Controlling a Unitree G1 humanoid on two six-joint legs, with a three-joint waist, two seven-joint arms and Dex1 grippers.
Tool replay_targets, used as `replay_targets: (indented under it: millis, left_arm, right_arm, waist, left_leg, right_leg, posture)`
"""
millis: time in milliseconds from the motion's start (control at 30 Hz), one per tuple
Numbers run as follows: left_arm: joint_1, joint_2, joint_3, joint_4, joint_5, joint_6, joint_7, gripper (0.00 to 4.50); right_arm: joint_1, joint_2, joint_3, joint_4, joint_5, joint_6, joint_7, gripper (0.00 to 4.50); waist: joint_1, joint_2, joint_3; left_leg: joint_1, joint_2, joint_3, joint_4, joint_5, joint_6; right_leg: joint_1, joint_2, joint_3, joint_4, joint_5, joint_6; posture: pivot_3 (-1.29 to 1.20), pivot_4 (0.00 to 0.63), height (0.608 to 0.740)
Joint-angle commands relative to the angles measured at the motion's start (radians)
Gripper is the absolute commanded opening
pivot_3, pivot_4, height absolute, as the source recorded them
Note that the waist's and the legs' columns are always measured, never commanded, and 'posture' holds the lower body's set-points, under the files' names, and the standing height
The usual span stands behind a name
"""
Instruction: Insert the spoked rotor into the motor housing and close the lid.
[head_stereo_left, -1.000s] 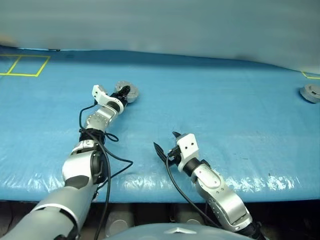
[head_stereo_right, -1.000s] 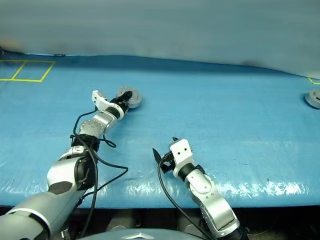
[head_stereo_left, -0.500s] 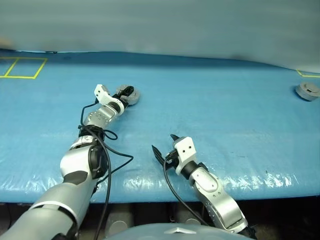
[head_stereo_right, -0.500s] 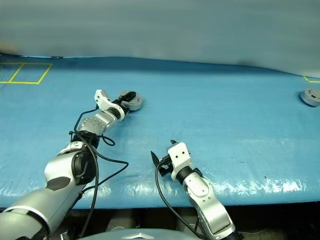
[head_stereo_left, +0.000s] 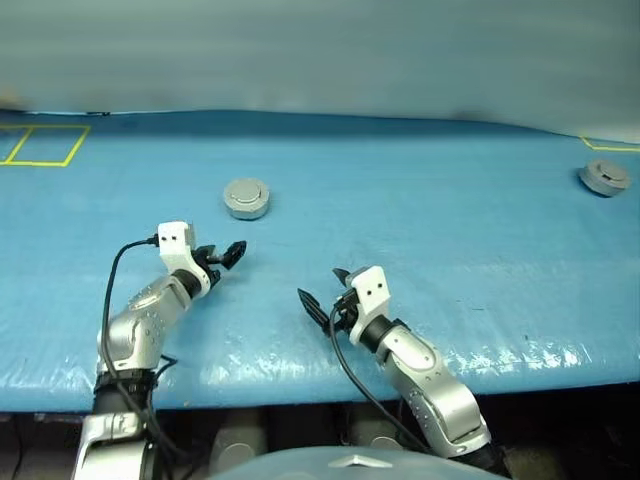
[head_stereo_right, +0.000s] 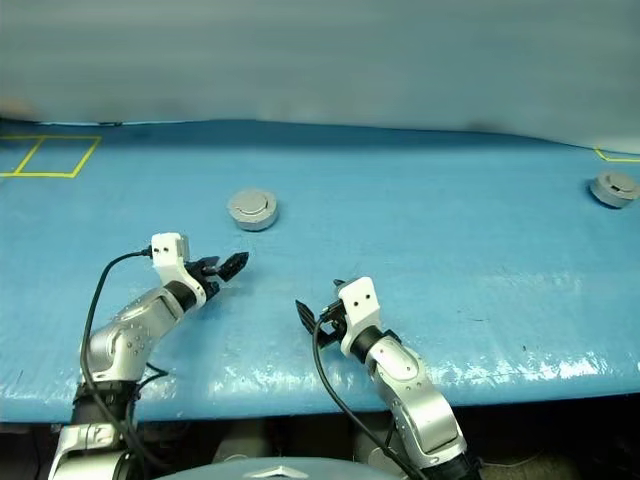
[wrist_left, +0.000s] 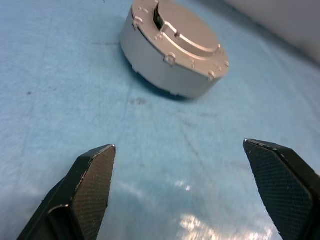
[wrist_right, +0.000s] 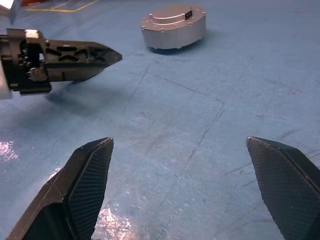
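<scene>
The motor housing (head_stereo_left: 246, 198) stands on the blue table as a squat grey round casing. The lid (wrist_left: 186, 31) lies shut on top of it, plain side with the raised middle facing up. The spoked rotor is hidden from view. My left gripper (head_stereo_left: 228, 254) hovers open and empty a short way in front of the housing, pointing at it without touching. My right gripper (head_stereo_left: 320, 285) is open and empty too, further toward the table's front and to the right of the left one. In the right wrist view the left gripper's fingers (wrist_right: 80, 59) show side-on, with the housing (wrist_right: 174, 26) beyond.
A second grey round part (head_stereo_left: 605, 178) sits at the far right back of the table. Yellow tape squares (head_stereo_left: 42, 146) mark the back left corner. The table's shiny front edge (head_stereo_left: 300, 365) runs just under both arms.
My left gripper has opened, let go of the housing and drawn back toward me. The housing now stands alone with its lid shut. The right gripper stayed put; the camera shifted slightly.
</scene>
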Motion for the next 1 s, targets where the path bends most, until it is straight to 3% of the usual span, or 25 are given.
replay_targets:
  millis: [33, 300, 1000]
  left_arm:
    - [0.092, 0.023, -0.072, -0.132, 0.149, -0.198, -0.038, 4.46]
    - [0.201, 0.003, -0.132, -0.174, 0.328, -0.428, -0.033, 4.46]
    - [0.196, -0.060, -0.120, -0.110, 0.355, -0.483, -0.058, 4.46]
  right_arm:
    - [0.014, 0.007, -0.032, -0.027, -0.021, -0.061, -0.021, 4.50]
    - [0.090, -0.008, -0.064, -0.063, -0.039, -0.095, -0.035, 4.50]
    - [0.110, 0.002, -0.036, -0.073, -0.089, -0.104, -0.036, 4.50]
  waist:
    - [0.007, 0.000, 0.000]
    - [0.028, 0.000, 0.000]
    - [0.027, 0.000, 0.000]
  left_leg:
    - [-0.001, 0.000, 0.001, 0.000, 0.000, 0.000]
    - [-0.005, 0.000, 0.004, 0.000, 0.000, 0.002]
    - [-0.005, 0.001, 0.004, 0.000, 0.000, 0.002]
  right_leg:
    - [-0.001, 0.000, 0.001, 0.000, 0.000, -0.001]
    - [-0.006, -0.001, 0.001, -0.001, 0.000, -0.001]
    - [-0.006, 0.000, 0.001, 0.000, -0.002, 0.003]
  posture:
    - [0.00, 0.150, 0.740]
    - [0.00, 0.150, 0.740]
    - [0.00, 0.150, 0.740]
